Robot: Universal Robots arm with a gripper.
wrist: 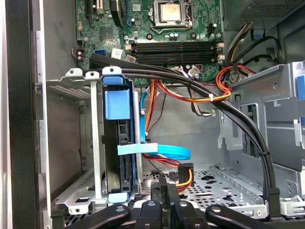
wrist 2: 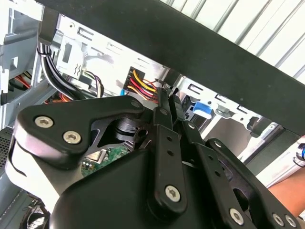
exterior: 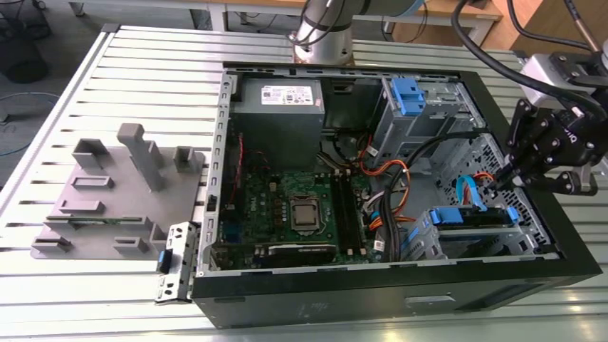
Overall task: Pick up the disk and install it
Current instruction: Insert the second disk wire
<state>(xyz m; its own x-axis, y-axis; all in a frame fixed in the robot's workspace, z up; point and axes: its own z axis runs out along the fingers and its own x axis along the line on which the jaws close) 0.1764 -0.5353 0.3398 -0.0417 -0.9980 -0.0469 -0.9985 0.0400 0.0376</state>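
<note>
The disk (exterior: pixel 463 218) sits seated in its drive cage (exterior: pixel 446 239), lower right of the exterior view. The gripper (exterior: pixel 500 178) hovers just above, fingers (wrist: pixel 164 191) pressed together, holding nothing.

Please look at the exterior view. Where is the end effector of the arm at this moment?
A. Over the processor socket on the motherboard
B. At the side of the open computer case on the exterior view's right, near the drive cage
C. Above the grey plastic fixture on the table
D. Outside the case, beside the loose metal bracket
B: the end effector hangs at the case's right side, just above the drive cage with blue parts.
</note>
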